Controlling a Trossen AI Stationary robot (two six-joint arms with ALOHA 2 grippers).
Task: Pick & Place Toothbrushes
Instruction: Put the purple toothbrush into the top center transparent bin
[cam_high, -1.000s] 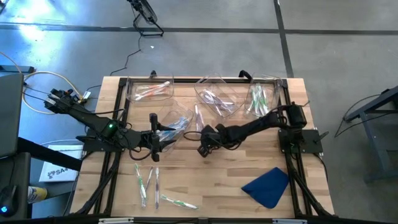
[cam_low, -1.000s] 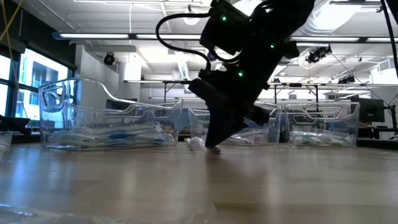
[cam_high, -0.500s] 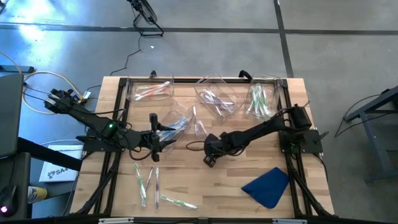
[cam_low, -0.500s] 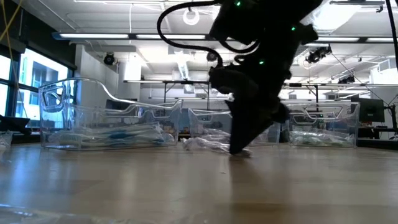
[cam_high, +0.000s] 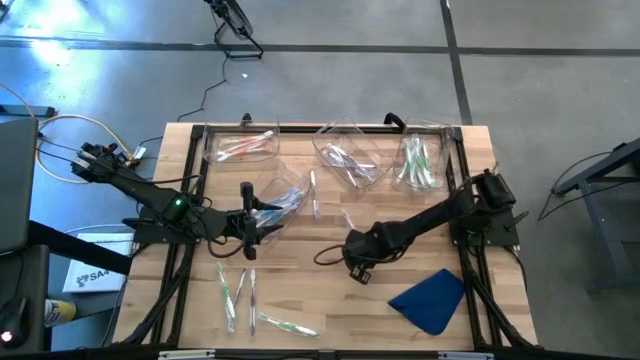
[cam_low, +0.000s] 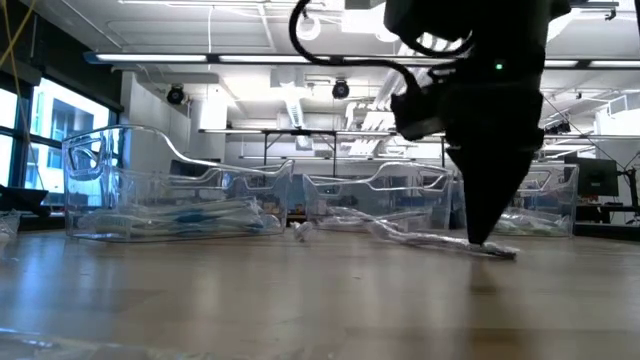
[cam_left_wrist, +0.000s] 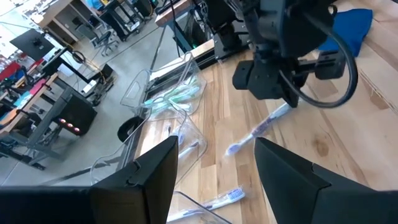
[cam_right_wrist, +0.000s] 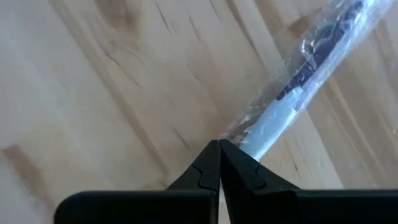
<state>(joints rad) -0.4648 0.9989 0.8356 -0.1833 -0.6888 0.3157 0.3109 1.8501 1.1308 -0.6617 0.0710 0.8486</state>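
We see the toothbrush (cam_right_wrist: 298, 87) as a slim whitish stick sealed in crinkly clear wrap with dark print too blurred to read; it lies flat on the wooden table (cam_high: 330, 300) near the middle. Our right gripper (cam_right_wrist: 219, 163) is pressed together, pinching the wrapper's end. Our left gripper (cam_left_wrist: 214, 168) waits spread by a clear bin (cam_high: 285, 200)

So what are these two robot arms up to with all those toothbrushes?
They are sorting toothbrushes into clear bins at the back of the wooden table. The right tool is down at the tabletop with its fingers shut, its tips at the end of a plastic-wrapped toothbrush lying flat on the wood. The left tool waits open beside a bin with blue toothbrushes. Several loose toothbrushes lie near the front edge, and a blue cloth sits front right.
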